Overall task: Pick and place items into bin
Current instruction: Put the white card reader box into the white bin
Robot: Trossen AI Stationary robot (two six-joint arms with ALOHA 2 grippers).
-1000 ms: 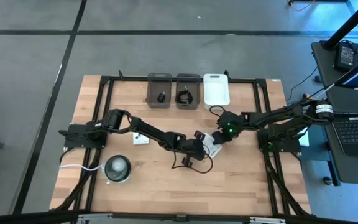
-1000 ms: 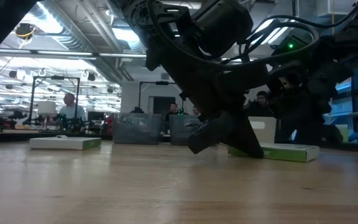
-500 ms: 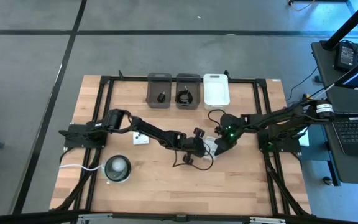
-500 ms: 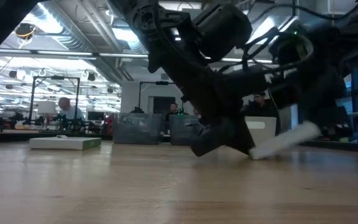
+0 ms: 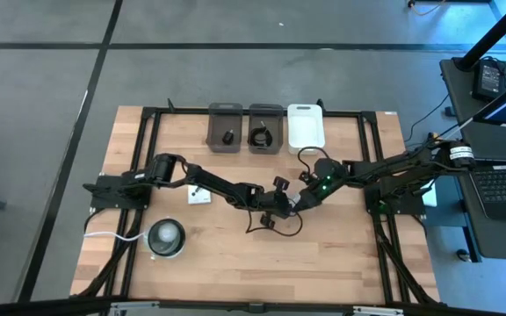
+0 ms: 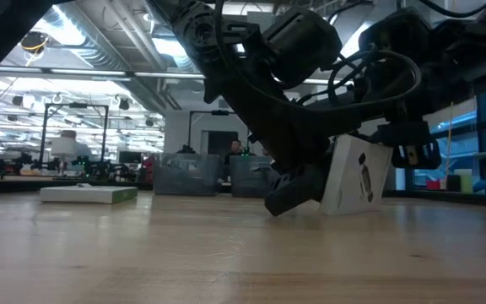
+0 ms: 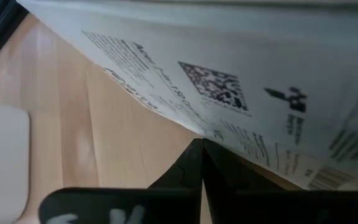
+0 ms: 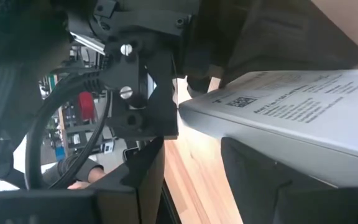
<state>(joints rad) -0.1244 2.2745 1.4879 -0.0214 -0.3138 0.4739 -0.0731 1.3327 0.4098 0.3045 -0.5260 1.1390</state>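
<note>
A flat white packet (image 6: 357, 173) with dark print stands steeply tilted at the table's middle, between my two grippers. My right gripper (image 5: 310, 195) is part open at its raised end. My left gripper (image 5: 288, 205), shut, touches it low down. A second white packet (image 5: 198, 195) lies flat on the wood farther left. A tiny black block sits in the left dark bin (image 5: 226, 139), and a coiled black cable lies in the bin next to it (image 5: 265, 139). My left gripper meets the packet's printed face near its lower edge (image 7: 211, 135) with its shut fingertips (image 7: 201, 163). It comes slanting down from the table's left. It grips nothing. My right gripper has bare space between its two part-open fingers, the packet against the outside of one, coming from the table's right. The packet stands steeply tilted, its lower edge (image 6: 337, 209) down at the table beside the left fingers.
A white bin (image 5: 306, 127) stands right of the two dark bins at the table's far edge. A round grey-white disc (image 5: 166, 237) with a white cord lies at the near left. Bare wood stretches along the near side.
My right gripper has risen and tipped, swinging the packet from lying flat to standing steeply on its lower edge. My left gripper has stayed shut at that lower edge.
</note>
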